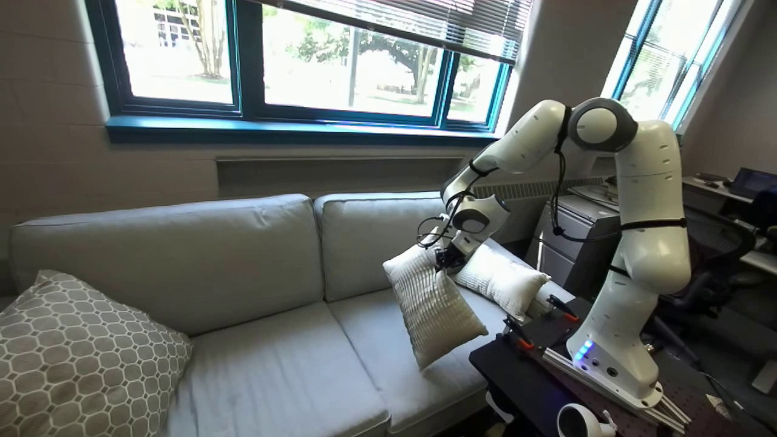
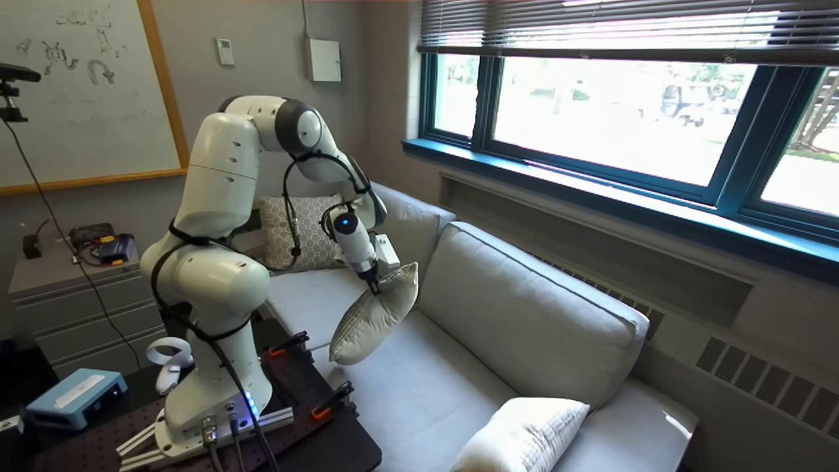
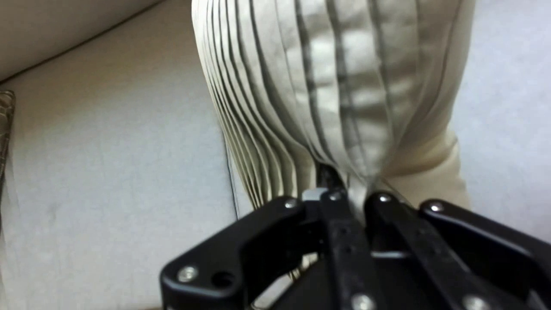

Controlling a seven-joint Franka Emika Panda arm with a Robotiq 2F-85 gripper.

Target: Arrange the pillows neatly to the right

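Observation:
One cream-white pillow [image 1: 432, 312] with a pleated face is held tilted over the sofa seat; it also shows in an exterior view [image 2: 367, 324] and fills the upper middle of the wrist view [image 3: 335, 73]. My gripper [image 1: 446, 260] is shut on a pinched fold of this pillow, and the gripper shows in an exterior view [image 2: 374, 287] and in the wrist view [image 3: 357, 196]. The fingertips are partly hidden by the cloth. The second cream-white pillow [image 1: 505, 280] lies by the sofa's armrest near the robot; in an exterior view [image 2: 524, 438] the lower frame edge cuts it off.
The grey sofa has back cushions [image 1: 182, 261] behind the held pillow and a seat [image 1: 273, 370] below. A larger lattice-pattern pillow [image 1: 91, 358] stands at the far end. The robot's black table [image 1: 516, 370] with clamps [image 1: 521, 334] borders the sofa front.

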